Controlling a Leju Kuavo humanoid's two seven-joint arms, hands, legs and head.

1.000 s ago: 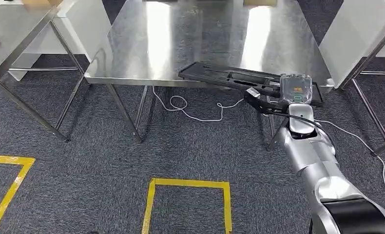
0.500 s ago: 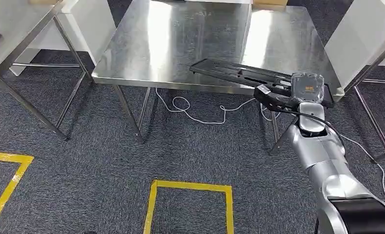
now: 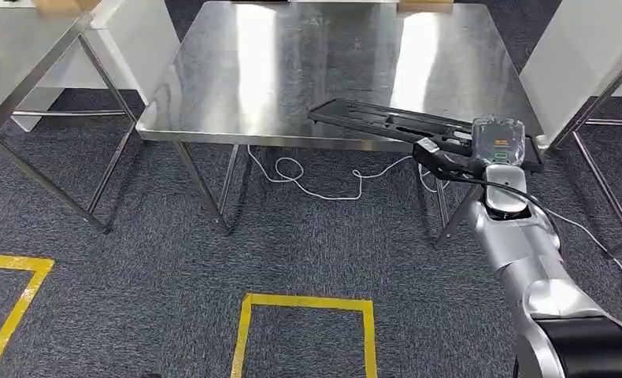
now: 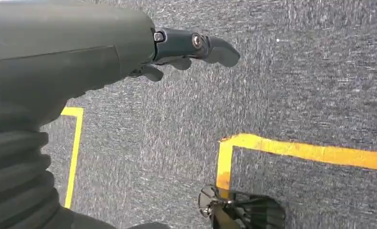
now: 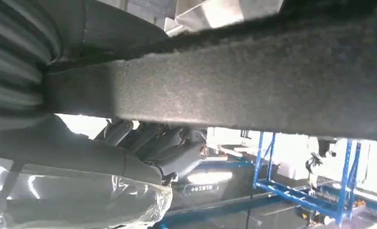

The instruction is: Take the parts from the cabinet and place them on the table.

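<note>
Currently the right hand (image 3: pixel 449 161) grips a long black part (image 3: pixel 386 122) by its near end, with the fingers (image 5: pixel 172 143) closed under it (the right wrist view shows them curled against the part's underside). The part extends from the hand across the near right corner of the table (image 3: pixel 292 71). Whether its far end touches the tabletop or hovers just above it cannot be determined from the head view. The held end projects past the table's front edge, over the carpet (image 3: pixel 213 260).

The left hand (image 4: pixel 186 47) holds nothing; it hangs at the robot's side above the carpet, with its fingers loosely extended.

Task status, as a judgement:
- Retrieval is complete for this part, since it is out of the cabinet and at the table.
- Placement is in hand but not finished. The part is not yet released, and a good share of its length overhangs the edge.
- Remaining: carry the part further over the table, lower it until it lies flat, then release the grip.

No other parts lie on the table. How many remain in the cabinet cannot be told, so overall progress appears early.

A white cable (image 3: pixel 323 185) lies on the carpet beneath the table.
</note>
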